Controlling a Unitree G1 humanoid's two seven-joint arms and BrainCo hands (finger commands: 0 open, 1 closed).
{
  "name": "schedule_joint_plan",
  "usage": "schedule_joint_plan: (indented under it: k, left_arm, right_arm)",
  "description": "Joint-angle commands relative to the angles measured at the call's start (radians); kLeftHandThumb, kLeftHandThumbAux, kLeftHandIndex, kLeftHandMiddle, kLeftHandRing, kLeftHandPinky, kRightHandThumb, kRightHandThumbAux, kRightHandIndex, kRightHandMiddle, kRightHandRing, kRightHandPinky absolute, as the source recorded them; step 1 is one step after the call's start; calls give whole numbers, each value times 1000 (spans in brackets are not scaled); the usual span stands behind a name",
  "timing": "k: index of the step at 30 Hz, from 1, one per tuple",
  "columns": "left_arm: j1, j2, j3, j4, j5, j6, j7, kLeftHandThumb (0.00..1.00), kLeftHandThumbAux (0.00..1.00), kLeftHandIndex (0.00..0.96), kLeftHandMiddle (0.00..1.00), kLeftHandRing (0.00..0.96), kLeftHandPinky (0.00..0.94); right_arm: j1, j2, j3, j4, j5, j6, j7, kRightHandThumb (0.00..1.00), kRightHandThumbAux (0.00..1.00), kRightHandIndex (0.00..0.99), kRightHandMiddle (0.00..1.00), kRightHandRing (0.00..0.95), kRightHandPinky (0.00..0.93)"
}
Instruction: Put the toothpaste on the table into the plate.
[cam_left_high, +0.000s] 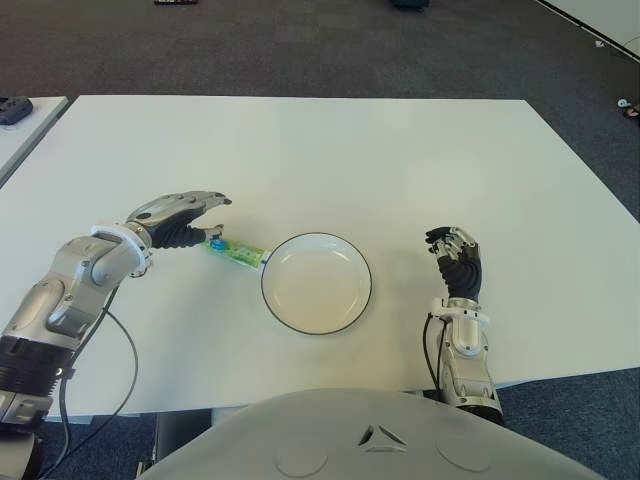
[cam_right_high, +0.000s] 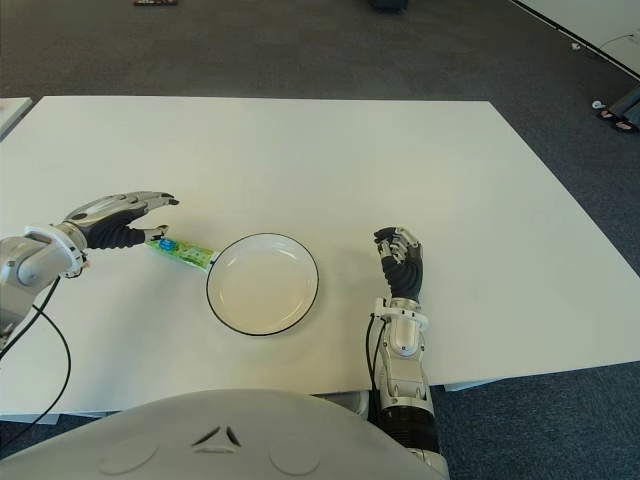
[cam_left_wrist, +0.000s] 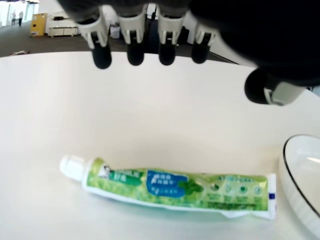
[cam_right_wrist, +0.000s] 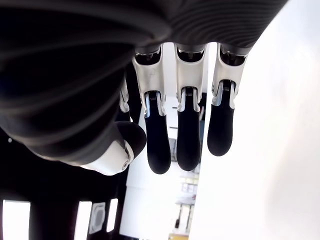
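Observation:
A green toothpaste tube (cam_left_high: 232, 252) lies flat on the white table (cam_left_high: 330, 160), white cap to the left, its crimped end just touching the left rim of the plate (cam_left_high: 316, 285). The plate is white with a dark rim and has nothing in it. My left hand (cam_left_high: 218, 217) hovers just over the tube's cap end. In the left wrist view its fingers (cam_left_wrist: 135, 55) are spread above the tube (cam_left_wrist: 175, 190), not touching it. My right hand (cam_left_high: 455, 262) shows to the right of the plate, fingers relaxed and holding nothing.
The table's near edge runs just in front of the plate. A second table with a dark object (cam_left_high: 15, 108) stands at the far left. A cable (cam_left_high: 125, 350) hangs from my left arm. Dark carpet surrounds the table.

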Motion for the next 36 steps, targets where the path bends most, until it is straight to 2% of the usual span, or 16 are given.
schedule_joint_plan:
  k: [1, 11, 21, 25, 36]
  left_arm:
    - [10, 2, -37, 8, 59, 25, -11, 559, 224, 0, 19, 13, 60]
    - [-10, -19, -99, 48, 156, 41, 31, 564, 226, 0, 6, 0, 50]
    - [-20, -22, -143, 18, 248, 91, 12, 553, 232, 0, 0, 0, 41]
    - [-26, -30, -160, 48, 259, 90, 22, 560, 228, 0, 0, 0, 49]
    - [-42, -1, -192, 44, 287, 68, -7, 552, 219, 0, 0, 0, 37]
  right_arm:
    - [-3, 1, 1, 8, 6, -6, 7, 705, 734, 428, 475, 453, 479]
    - [1, 2, 3, 3, 7, -20, 11, 705, 735, 429, 483, 462, 493]
    - [5, 2, 3, -6, 3, -2, 12, 705, 734, 429, 479, 458, 475]
    - [7, 4, 2, -8, 2, -3, 9, 705, 734, 430, 480, 459, 477]
    - [10, 7, 2, -5, 4, -18, 6, 706, 734, 429, 480, 465, 487]
